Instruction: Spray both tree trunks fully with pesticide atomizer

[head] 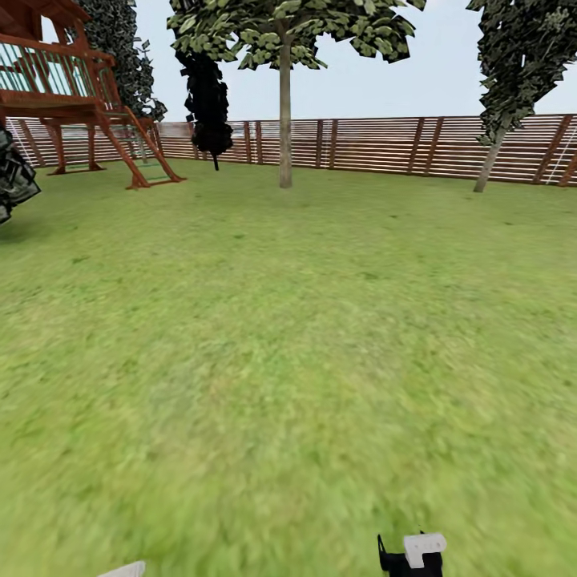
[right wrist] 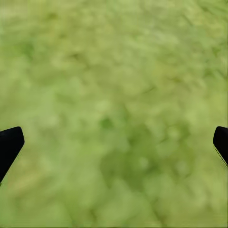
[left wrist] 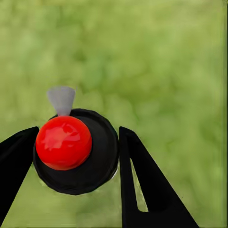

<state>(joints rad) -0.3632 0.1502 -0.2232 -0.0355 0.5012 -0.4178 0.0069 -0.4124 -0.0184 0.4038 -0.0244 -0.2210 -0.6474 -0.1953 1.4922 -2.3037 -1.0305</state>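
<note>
Green lawn (head: 304, 336) stretches ahead to a brown horizontal-slat wooden fence (head: 377, 144), under a pale sky. Down at the left gripper (left wrist: 78, 152), the two black fingers (left wrist: 142, 185) sit closed in on the tiny near-black bottle-shaped pesticide atomizer (left wrist: 97, 159), one on each side of its round body, touching it. Its glossy red top (left wrist: 64, 142) faces the wrist camera, with a small grey nozzle (left wrist: 61, 99) poking out beyond it, blurred grass behind. Over to the right gripper (right wrist: 114, 145): fingertips (right wrist: 9, 145) spread wide apart, nothing between them but grass. Far ahead of both grippers, a tall tree with a straight pale grey-brown trunk (head: 285, 120) stands before the fence; a second leaning trunk (head: 489, 164) rises further right. A red-brown wooden play tower (head: 72, 104) stands off left.
</note>
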